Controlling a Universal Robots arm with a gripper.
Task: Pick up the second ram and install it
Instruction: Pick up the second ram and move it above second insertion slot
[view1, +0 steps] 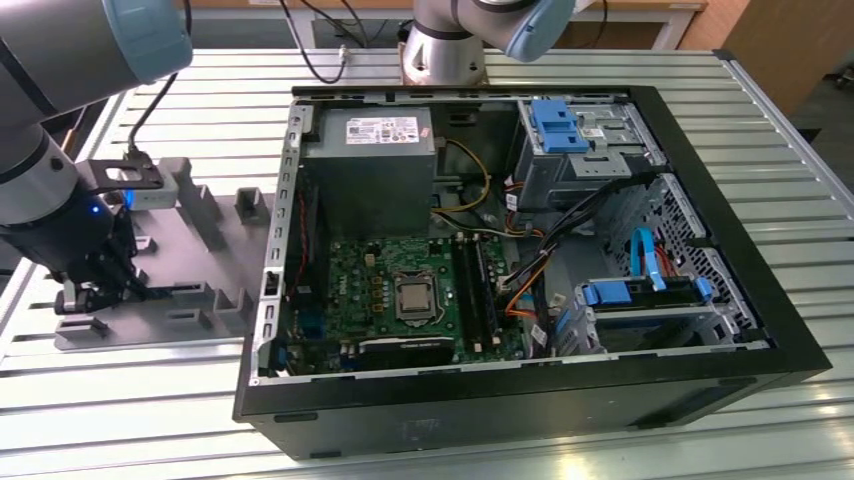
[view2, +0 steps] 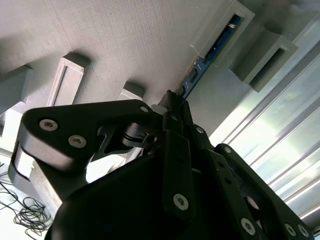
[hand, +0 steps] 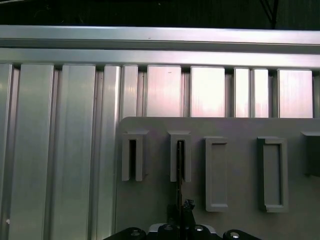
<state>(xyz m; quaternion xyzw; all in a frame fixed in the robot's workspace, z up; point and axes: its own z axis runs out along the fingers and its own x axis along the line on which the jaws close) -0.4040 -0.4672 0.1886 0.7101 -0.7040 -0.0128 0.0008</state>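
The hand (view1: 91, 292) is seen low over the grey fixture plate (view1: 187, 322), which lies on the slatted tabletop (view1: 240, 80) at the exterior view's left of the open computer case (view1: 534, 405). In the second wrist view the fingers are drawn in narrow and appear to be pinched on the top edge of the second ram (view2: 198, 70). The blue-green stick runs on from the fingertips into a grey slot block (view2: 212, 26), so it is judged to be gripped but not yet lifted clear. In the first wrist view the stick is caught edge-on, standing upright in the second block, with an empty-looking block beside it. Whether the pads are seated squarely on the board cannot be told from here. For this step, a straight pull along the line of the slot is called for, since any sideways lean would be expected to bind the thin board against the block walls. The grip is best kept on the bare edge and off the chips. The stick should be held level so neither end drags. The long black motherboard slots (view1: 474, 285) are well apart from the hand, inside the case.
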